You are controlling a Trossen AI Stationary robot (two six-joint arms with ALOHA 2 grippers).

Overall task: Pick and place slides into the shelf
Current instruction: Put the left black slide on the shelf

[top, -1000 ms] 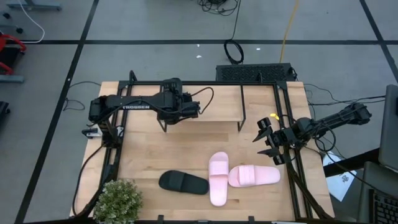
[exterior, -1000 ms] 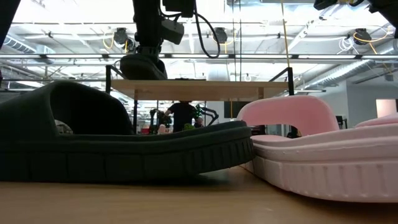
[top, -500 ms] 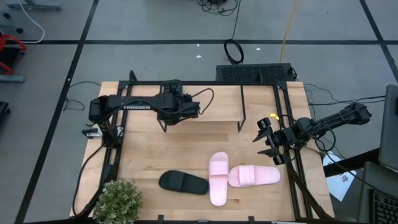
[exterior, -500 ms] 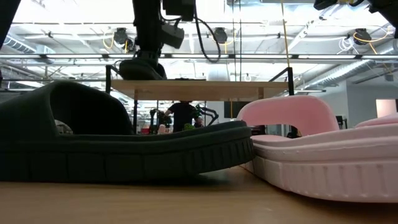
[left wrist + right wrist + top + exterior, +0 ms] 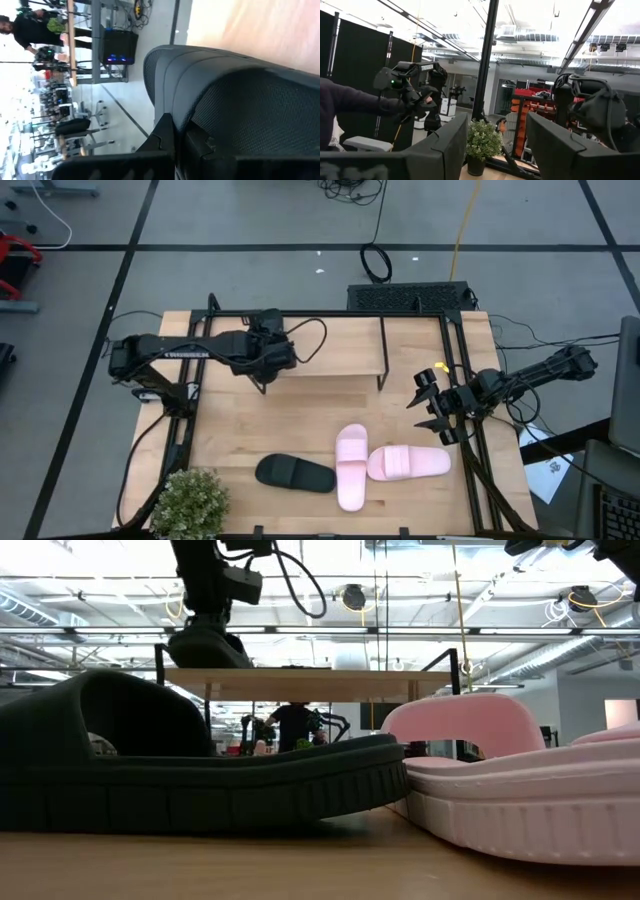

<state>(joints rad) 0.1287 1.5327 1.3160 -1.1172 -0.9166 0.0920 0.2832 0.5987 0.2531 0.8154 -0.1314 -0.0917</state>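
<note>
My left gripper (image 5: 272, 352) is over the left end of the shelf (image 5: 335, 345), shut on a black slide (image 5: 205, 648) that fills the left wrist view (image 5: 240, 100). The shelf (image 5: 320, 683) stands on thin black legs at the table's far side. The other black slide (image 5: 295, 473) lies flat on the table near its front edge. Beside it lie two pink slides, one (image 5: 352, 467) pointing toward the near edge and one (image 5: 408, 463) crosswise. My right gripper (image 5: 425, 408) waits open at the table's right edge. My left gripper comes at the black slide at a slant. One finger (image 5: 165, 140) lies against the slide's ridged edge (image 5: 175, 100); which part of the slide that is cannot be told this close. The slide's underside rests on the left end of the shelf's plank (image 5: 230, 675).
A potted plant (image 5: 188, 502) stands at the table's near left corner. A black frame (image 5: 470, 450) runs around the table. Bare wood lies between the shelf and the slides on the table. A person's sleeve (image 5: 350, 100) shows beyond the table in the right wrist view.
My left arm has drawn toward the table's left edge, still shut on the black slide. The slide has gone left with it along the shelf top, and the shelf itself has slid a little to the left on the table.
</note>
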